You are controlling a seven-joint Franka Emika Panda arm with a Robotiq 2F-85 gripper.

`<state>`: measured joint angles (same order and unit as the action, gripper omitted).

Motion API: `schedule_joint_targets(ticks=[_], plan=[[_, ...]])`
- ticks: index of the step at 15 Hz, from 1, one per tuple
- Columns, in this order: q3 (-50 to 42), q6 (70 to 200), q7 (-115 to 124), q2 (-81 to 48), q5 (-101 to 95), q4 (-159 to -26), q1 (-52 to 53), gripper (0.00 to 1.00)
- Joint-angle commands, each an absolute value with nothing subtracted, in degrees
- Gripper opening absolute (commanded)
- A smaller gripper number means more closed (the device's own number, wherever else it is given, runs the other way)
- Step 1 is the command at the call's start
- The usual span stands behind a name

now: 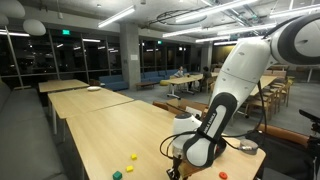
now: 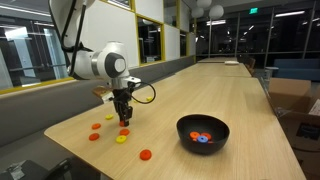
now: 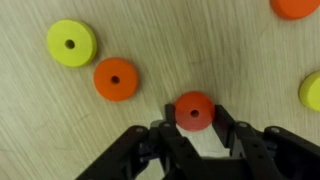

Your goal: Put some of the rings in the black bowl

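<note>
- The black bowl (image 2: 203, 147) stood on the wooden table (image 2: 235, 95), with a few rings (image 2: 201, 137), blue and orange, lying inside it.
- Well apart from the bowl, the gripper (image 2: 125, 121) was low over the table, among the loose rings.
- In the wrist view its jaws were closed on a red ring (image 3: 194, 108), one finger at each side.
- An orange ring (image 3: 114, 78) and a yellow ring (image 3: 71, 43) lay near the red one, close to each other.
</note>
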<state>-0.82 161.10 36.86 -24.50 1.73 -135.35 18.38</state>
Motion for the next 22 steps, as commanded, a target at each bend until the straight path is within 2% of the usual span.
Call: schedule_joint_targets(ticks=[1,11,22], plan=[[-2.71,159.28,34.94,-19.08,2.26,-137.7,15.73,0.24],[-12.77,156.41,36.54,-8.78,-4.56,-140.26,6.62,0.24],[-15.68,157.59,42.06,-9.28,-5.17,-141.84,-0.95,0.24]])
